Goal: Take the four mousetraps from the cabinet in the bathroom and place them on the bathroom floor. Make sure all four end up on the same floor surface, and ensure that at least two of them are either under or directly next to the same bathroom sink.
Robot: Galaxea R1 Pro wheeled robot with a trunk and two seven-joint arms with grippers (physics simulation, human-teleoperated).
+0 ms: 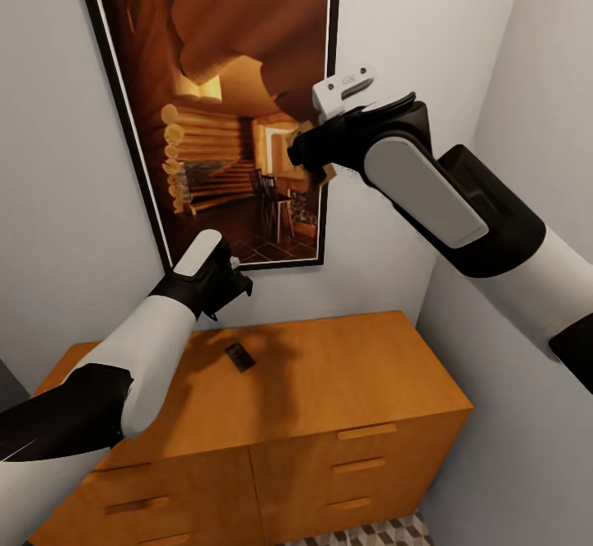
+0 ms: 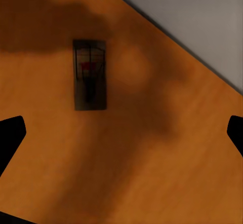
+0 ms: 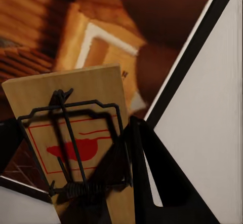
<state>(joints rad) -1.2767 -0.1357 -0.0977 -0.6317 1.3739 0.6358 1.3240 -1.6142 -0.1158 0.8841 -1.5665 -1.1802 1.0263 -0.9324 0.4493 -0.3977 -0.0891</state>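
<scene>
One mousetrap [image 1: 240, 357] lies flat on the orange-brown cabinet [image 1: 346, 381] top, left of centre. My left gripper [image 1: 231, 287] hovers above it, clear of it. In the left wrist view the same mousetrap [image 2: 90, 74] lies ahead of the left gripper [image 2: 121, 135], which is open, its dark fingertips [image 2: 10, 138] far apart with nothing between them. My right gripper [image 1: 309, 151] is raised high in front of the wall picture. It is shut on a second mousetrap [image 3: 76, 133], a pale board with black wire and a red print, pinched along one edge by a dark finger [image 3: 147, 173].
A large black-framed picture [image 1: 222, 109] of a log cabin hangs on the wall behind the cabinet. A grey side wall [image 1: 527, 414] stands close on the right, touching the cabinet's end. A strip of patterned floor [image 1: 362, 534] shows below the drawers [image 1: 362, 464].
</scene>
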